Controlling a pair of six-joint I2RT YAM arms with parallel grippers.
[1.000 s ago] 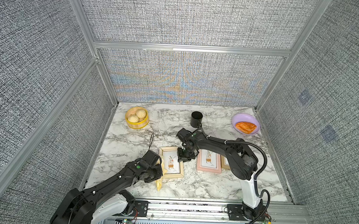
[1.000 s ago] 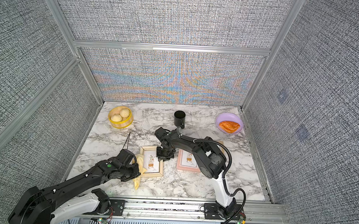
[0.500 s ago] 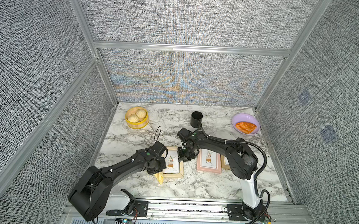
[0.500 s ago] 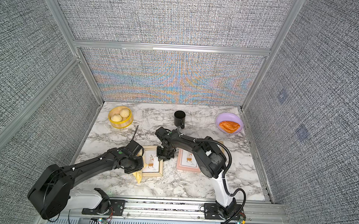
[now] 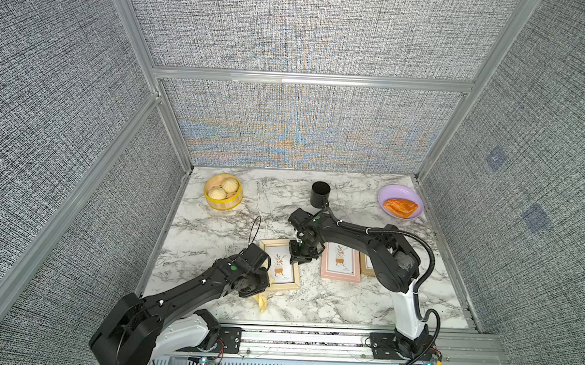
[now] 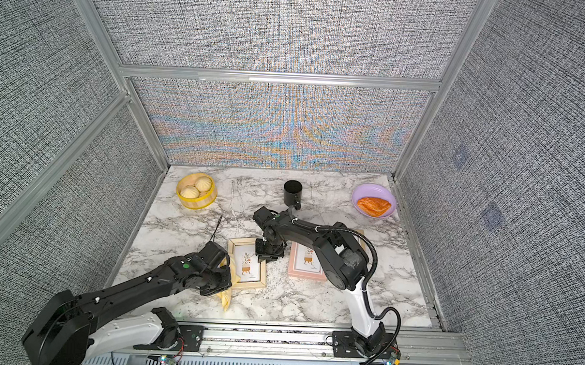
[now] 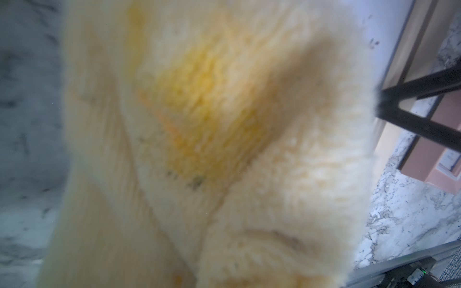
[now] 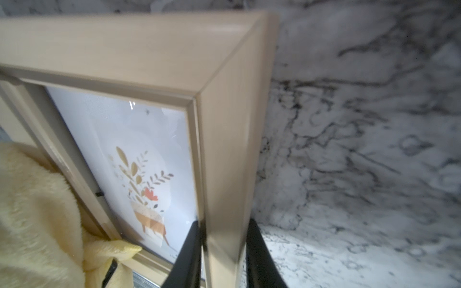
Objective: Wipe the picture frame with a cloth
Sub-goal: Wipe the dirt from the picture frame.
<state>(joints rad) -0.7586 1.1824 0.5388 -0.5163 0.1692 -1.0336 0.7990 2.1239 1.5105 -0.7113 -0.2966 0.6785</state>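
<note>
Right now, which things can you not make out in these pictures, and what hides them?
Left gripper fingertips: both top views, hidden under its own wrist and the cloth.
Left wrist view: the blurred cloth fills it, covering most of the picture frame.
Third frame: mostly behind the right arm.

Both top views are looking steeply down from above the front edge over the whole desk (image 5: 214,227). Wrist cameras are sitting very close, sharing the cloth (image 7: 224,149) and wooden frame (image 8: 149,54).
</note>
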